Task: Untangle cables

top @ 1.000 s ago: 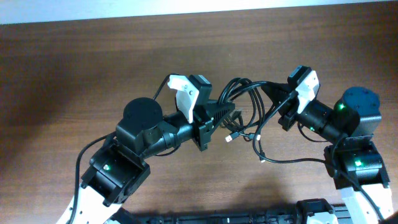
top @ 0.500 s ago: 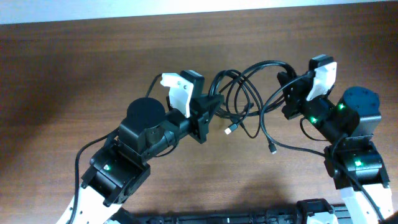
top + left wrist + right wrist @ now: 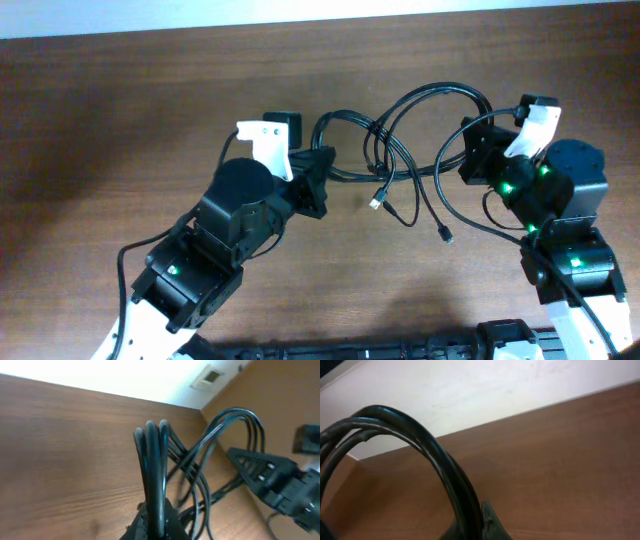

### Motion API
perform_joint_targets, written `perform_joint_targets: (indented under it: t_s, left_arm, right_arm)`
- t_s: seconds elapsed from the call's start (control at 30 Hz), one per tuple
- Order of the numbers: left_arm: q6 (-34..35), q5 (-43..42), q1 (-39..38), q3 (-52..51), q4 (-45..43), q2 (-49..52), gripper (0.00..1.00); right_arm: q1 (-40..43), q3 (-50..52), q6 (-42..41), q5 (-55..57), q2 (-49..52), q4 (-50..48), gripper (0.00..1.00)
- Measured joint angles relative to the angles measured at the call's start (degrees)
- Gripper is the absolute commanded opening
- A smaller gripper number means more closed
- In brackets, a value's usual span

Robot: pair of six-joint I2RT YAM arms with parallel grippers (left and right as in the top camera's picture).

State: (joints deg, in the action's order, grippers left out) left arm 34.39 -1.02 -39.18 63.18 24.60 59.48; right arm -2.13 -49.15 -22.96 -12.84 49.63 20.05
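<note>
With left gripper (image 3: 320,168) and right gripper (image 3: 470,150) each pinching the cables (image 3: 440,90), looped between them over the table (image 3: 150,100), pulling apart risks tightening crossed loops or yanking strands from a grip.

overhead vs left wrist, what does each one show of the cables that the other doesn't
Only overhead: the left gripper and right gripper together, each shut on the cables, and three loose plug ends below the loops, one silvery, two dark.
Only left wrist: several strands packed side by side, rising from its own jaws, plus a wall plate.
Both: the looped cables running across to the right gripper, over the wooden table.
</note>
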Motion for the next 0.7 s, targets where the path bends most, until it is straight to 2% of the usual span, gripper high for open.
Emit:
perform_joint_targets:
  t_s: [0.2,0.5,0.53,0.6,0.7]
  left_arm:
    - [6.84,4.76,-0.31,0.0,2.29,0.02,0.0]
    - [9.62,6.03,-0.42,0.0,2.45,0.04,0.0]
    - [9.62,6.03,-0.46,0.0,2.45,0.04,0.0]
    - [9.64,6.19,-0.48,0.0,2.49,0.04,0.0]
    - [9.6,8.28,-0.24,0.0,2.75,0.04,0.0]
  right_arm:
    - [-0.11,0.0,-5.27,1.42,0.15,3.67,0.04]
    - [-0.11,0.0,-6.86,1.44,0.2,6.78,0.04]
    - [-0.11,0.0,-6.84,1.44,0.2,7.26,0.09]
    - [-0.11,0.0,-6.71,1.88,0.2,7.82,0.34]
    - [0.04,0.0,-6.29,3.65,0.2,8.31,0.5]
